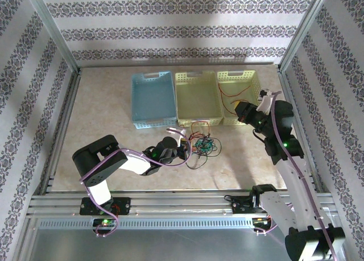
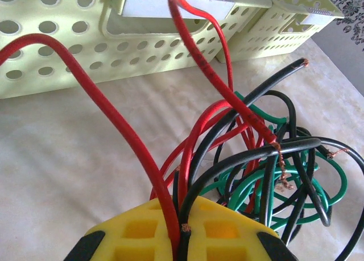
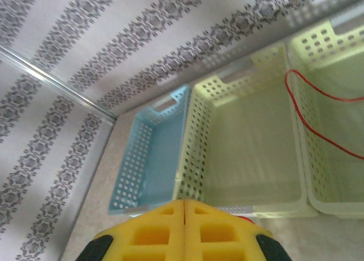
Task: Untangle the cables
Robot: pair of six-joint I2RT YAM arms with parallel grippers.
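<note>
The cables lie as a red, black and green tangle [image 1: 203, 143] on the table in front of the middle basket. My left gripper [image 1: 183, 149] sits at the tangle's left edge. In the left wrist view its yellow fingers [image 2: 227, 230] are shut on a red cable [image 2: 119, 124] and a black cable [image 2: 250, 158], which rise out between them. Green loops [image 2: 318, 198] lie behind, wound in with black ones. A separate red cable [image 1: 234, 94] [image 3: 318, 133] lies in the right yellow basket. My right gripper [image 1: 239, 110] [image 3: 185, 203] hovers over that basket's near edge, jaws together with nothing visible between them.
Three baskets stand in a row at the back: a blue one [image 1: 134, 102] [image 3: 142, 158], a middle yellow one [image 1: 196, 75] [image 3: 199, 130] and a right yellow one [image 1: 236, 74]. The yellow basket wall [image 2: 62, 56] is just beyond the tangle. Patterned walls enclose the table.
</note>
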